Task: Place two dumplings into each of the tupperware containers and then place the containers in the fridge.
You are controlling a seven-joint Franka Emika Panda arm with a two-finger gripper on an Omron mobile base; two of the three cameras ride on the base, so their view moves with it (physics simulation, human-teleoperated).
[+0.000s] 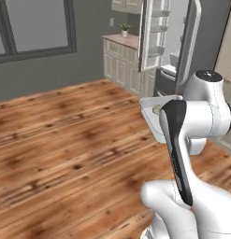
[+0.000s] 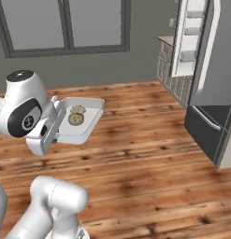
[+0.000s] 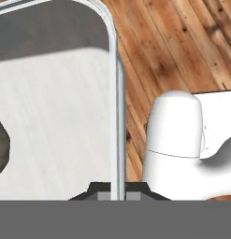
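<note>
Dumplings [image 2: 76, 115], two of them, sit side by side in a pale tray [image 2: 89, 122] that the robot carries well above the wooden floor [image 2: 149, 154]. They touch or nearly touch, one a little farther from the arm than the other, both lying nearer the arm's side of the tray. The tray looks roughly level, with its raised rim all around.

From close up, along the hand [image 3: 118, 195], the two dark fingertips are pressed together on the thin rim of the tray, one on each side of the wall, pinching it at the edge. A slice of one dumpling shows at the left edge of that close view, resting on the tray's pale bottom.

From the left side, the arm hides most of the tray; a corner and part of the rim stick out past the dark band of the arm, with a bit of one dumpling visible behind it.

Across the room stands the tall grey fridge [image 2: 215, 70], well apart from the tray. Its door [image 2: 191, 37] is swung open, showing white shelves and bins inside the door. Beside the fridge runs a bench [image 1: 124, 39] over pale cabinets, with a small potted plant [image 1: 125, 29] on it. A large window [image 2: 65, 25] fills the grey wall behind.
</note>
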